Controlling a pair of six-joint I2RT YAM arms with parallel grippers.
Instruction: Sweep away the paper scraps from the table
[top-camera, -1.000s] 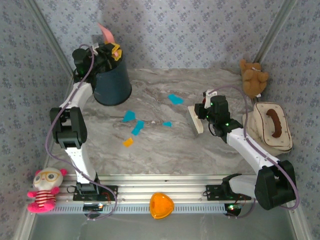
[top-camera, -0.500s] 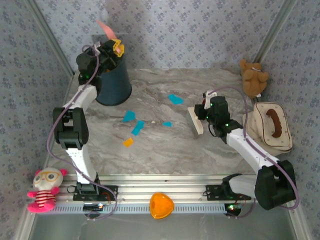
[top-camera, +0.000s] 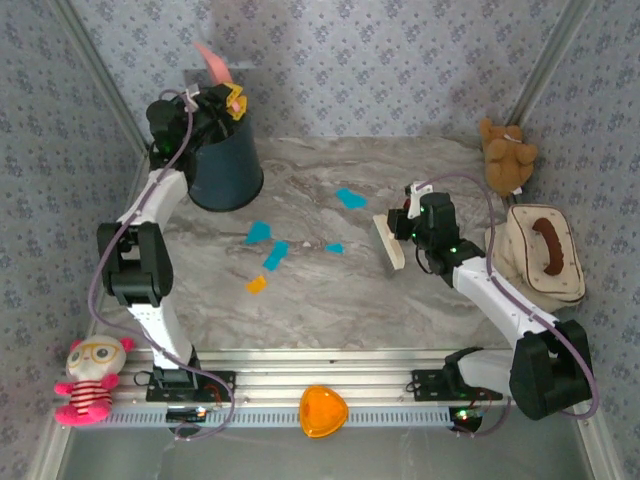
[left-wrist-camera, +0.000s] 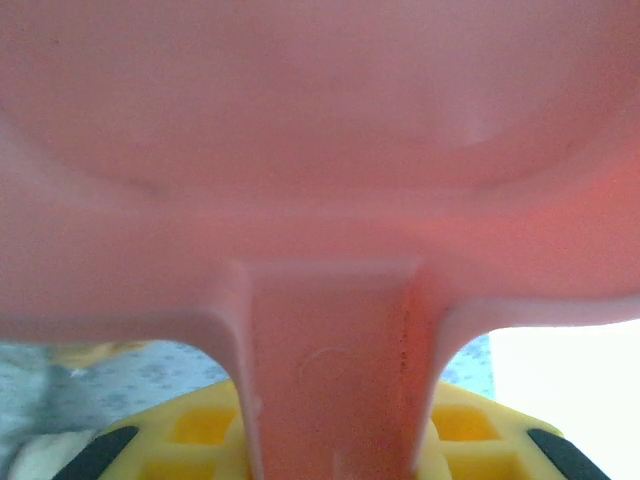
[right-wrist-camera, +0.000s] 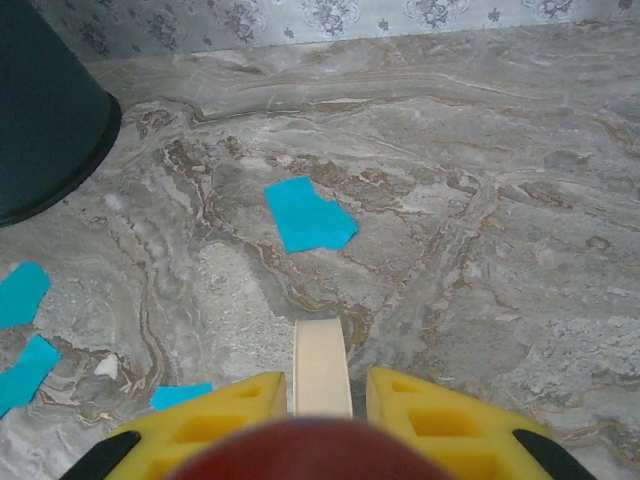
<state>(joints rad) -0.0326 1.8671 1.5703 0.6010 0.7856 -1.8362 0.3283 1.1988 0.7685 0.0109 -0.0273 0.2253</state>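
We see the desk (top-camera: 330, 310) with the left arm (top-camera: 135, 265) folded at the elbow and reaching to 11 o'clock, wrist above the dark bin (top-camera: 226, 165). From 5 o'clock the right arm (top-camera: 495, 290) stretches in, wrist low at 3 o'clock. Up top, the left claw (top-camera: 228, 100) is clamped on the pink dustpan (top-camera: 212, 62) handle. The right claw (top-camera: 400, 225) is closed tight on the cream brush (top-camera: 390, 243). Mid-desk, the paper scraps (top-camera: 275, 254) lie at 9 o'clock of the brush.

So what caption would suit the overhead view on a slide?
Left tool holds a pink dustpan at the bin; right tool holds a brush near paper scraps.
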